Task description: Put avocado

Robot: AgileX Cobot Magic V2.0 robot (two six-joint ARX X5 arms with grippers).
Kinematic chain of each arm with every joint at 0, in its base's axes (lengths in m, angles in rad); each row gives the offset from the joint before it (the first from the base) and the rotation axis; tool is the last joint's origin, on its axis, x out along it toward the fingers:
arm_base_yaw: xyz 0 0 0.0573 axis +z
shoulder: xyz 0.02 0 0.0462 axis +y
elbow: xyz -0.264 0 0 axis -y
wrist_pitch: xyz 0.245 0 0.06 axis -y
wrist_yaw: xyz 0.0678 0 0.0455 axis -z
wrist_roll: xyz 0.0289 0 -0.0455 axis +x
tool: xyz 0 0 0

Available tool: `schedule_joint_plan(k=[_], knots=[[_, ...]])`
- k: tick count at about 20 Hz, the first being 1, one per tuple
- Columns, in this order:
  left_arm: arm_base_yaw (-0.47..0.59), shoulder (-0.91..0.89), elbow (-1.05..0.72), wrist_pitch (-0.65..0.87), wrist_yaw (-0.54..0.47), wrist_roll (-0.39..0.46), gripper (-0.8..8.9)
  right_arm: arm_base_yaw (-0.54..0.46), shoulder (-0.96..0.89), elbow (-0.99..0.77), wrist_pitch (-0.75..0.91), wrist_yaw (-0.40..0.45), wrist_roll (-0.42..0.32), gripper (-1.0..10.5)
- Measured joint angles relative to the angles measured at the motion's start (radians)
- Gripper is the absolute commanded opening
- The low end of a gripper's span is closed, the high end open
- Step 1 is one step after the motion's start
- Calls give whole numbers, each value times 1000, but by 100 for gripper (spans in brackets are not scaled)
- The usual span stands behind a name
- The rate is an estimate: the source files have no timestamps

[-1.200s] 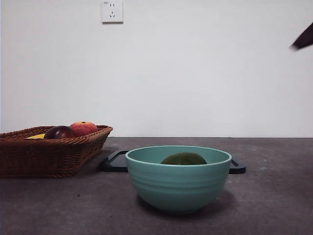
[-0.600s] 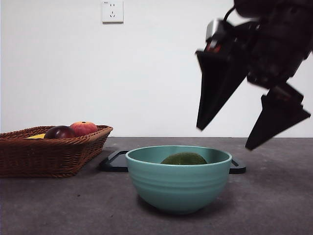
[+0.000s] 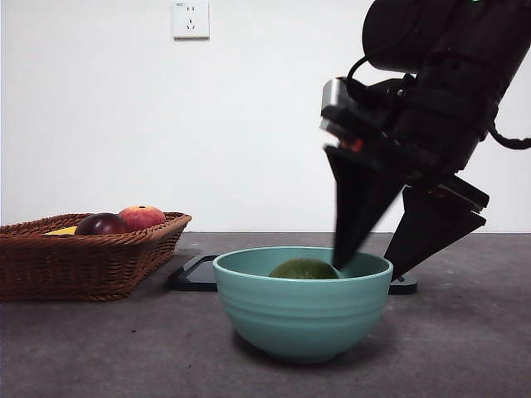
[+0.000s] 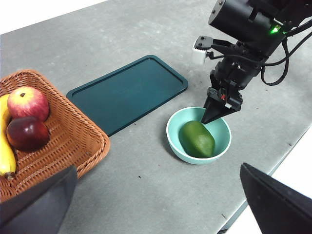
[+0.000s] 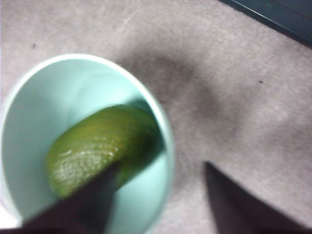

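The avocado (image 3: 304, 269) (image 4: 197, 139) (image 5: 97, 146), dull green and rounded, lies inside the teal bowl (image 3: 303, 315) (image 4: 171, 134) (image 5: 29, 112). My right gripper (image 3: 369, 259) (image 4: 217, 111) (image 5: 161, 165) is open and straddles the bowl's rim. One jaw dips inside next to the avocado and the other stays outside the wall. Nothing is held. My left gripper (image 4: 157, 168) hangs high above the table, wide open and empty, well away from the bowl.
A dark tray (image 3: 195, 274) (image 4: 126, 92) (image 5: 278, 14) lies flat just behind the bowl. A wicker basket (image 3: 83, 257) (image 4: 58, 146) at the left holds a peach-like fruit (image 3: 142, 217) (image 4: 28, 103), a maroon fruit (image 3: 101, 224) (image 4: 27, 134) and a banana (image 4: 6, 156).
The right arm came in from the top right corner and dropped down to the bowl. One jaw now reaches inside the rim. The avocado seems nudged slightly left.
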Motion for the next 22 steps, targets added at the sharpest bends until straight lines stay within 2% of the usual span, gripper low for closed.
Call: schedule_joint_plan(k=[1,4,6,11,16,19,22], knots=[[0,0,0,-1,0,0,562,4,7,0,-4,0,2,79],[0,0,0,-1,0,0,562,10,8,0,-4,3,8,73],[0,0,0,-1,0,0,562,10,8,0,-4,3,15,5],[0,0,0,-1,0,0,562,12,8,0,-5,3,25,5],[0,0,0,0,0,0,562,18,10,10,22,28,87,5],[0,0,0,1,0,0,562,2,14,77,-33,53,108,5],[0,0,0,10,0,0,562,-32,50,216,-105,58,112,5]])
